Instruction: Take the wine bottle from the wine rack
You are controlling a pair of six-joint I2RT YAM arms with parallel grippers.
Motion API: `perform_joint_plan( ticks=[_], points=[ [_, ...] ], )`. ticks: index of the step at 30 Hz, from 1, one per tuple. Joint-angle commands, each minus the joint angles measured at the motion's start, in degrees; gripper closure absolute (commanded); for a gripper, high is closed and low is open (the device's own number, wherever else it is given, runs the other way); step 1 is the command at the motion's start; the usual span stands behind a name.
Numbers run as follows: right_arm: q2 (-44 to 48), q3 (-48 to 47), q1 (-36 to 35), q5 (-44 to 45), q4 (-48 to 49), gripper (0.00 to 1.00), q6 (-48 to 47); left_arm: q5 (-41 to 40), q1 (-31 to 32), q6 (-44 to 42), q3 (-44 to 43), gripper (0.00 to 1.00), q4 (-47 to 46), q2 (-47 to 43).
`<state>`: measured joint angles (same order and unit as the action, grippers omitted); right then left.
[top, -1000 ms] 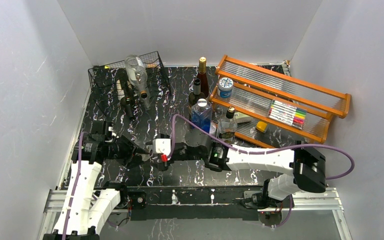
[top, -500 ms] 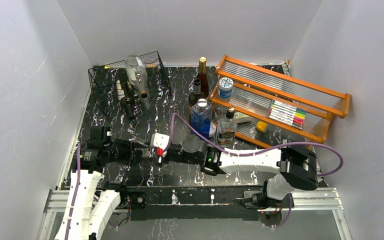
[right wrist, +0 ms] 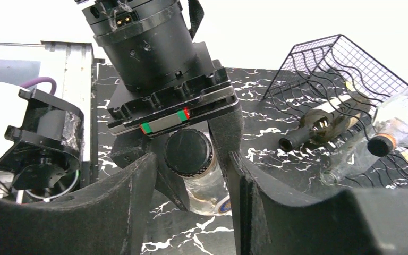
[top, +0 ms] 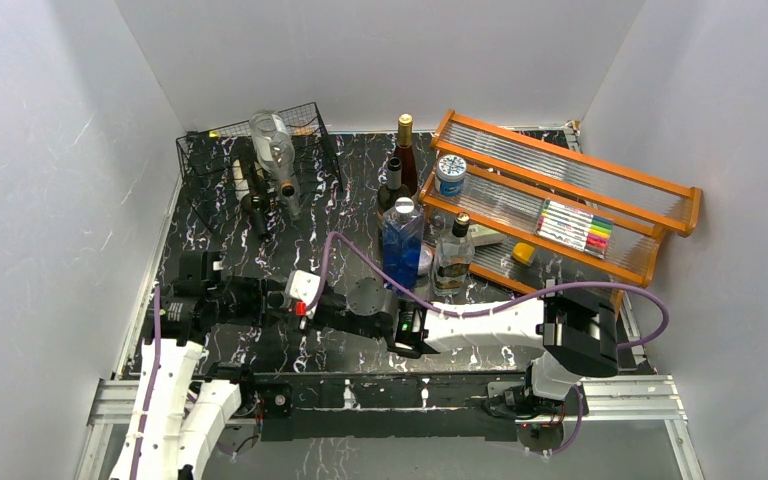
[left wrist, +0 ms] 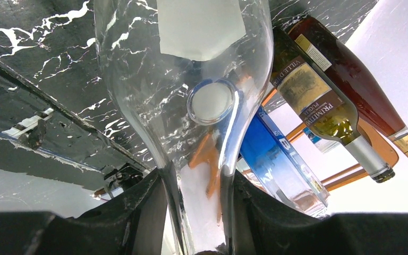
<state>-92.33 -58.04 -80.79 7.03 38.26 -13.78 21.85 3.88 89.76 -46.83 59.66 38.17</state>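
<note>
Clear wine bottle point(left wrist: 138, 79); behind, "PRIMITIVO" label point(left wrist: 312, 98)

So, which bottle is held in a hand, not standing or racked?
The black-capped clear bottle: the left hand clamps its neck. The rest stand upright or lie in the wire rack.

I am looking at an orange wooden shelf point(top: 692, 210) that is standing on the black marbled table point(top: 360, 170). A marker set point(top: 572, 227) is lying on one of its tiers, and a yellow piece point(top: 524, 253) is sitting lower down. A blue-lidded tub point(top: 450, 172) is resting at its left end. A blue bottle point(top: 402, 235) and a small clear bottle point(top: 454, 250) are standing just left of the shelf.
</note>
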Motion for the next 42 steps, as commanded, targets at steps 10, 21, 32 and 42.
perform_joint_plan(
  ticks=[10, 21, 32, 42],
  points=[
    [-3.48, -6.52, -1.12, 6.16, 4.57, 0.4, -2.51, 4.28, 0.25, 2.83, -0.63, 1.0, 1.85, -1.61],
    [-3.44, -6.8, -1.38, 7.83, 2.62, 0.69, -1.99, 3.89, 0.29, 4.2, -0.74, 0.9, 1.42, -2.92],
    [0.38, -4.8, -1.31, 9.18, 2.82, 1.0, 0.22, 2.79, 0.3, 3.32, -0.26, 0.02, -0.6, -3.29],
    [6.7, -4.8, -1.32, 12.69, -4.87, 1.0, 2.55, -17.83, 0.3, -15.82, -12.37, 0.02, 5.6, -0.55]
  ],
)
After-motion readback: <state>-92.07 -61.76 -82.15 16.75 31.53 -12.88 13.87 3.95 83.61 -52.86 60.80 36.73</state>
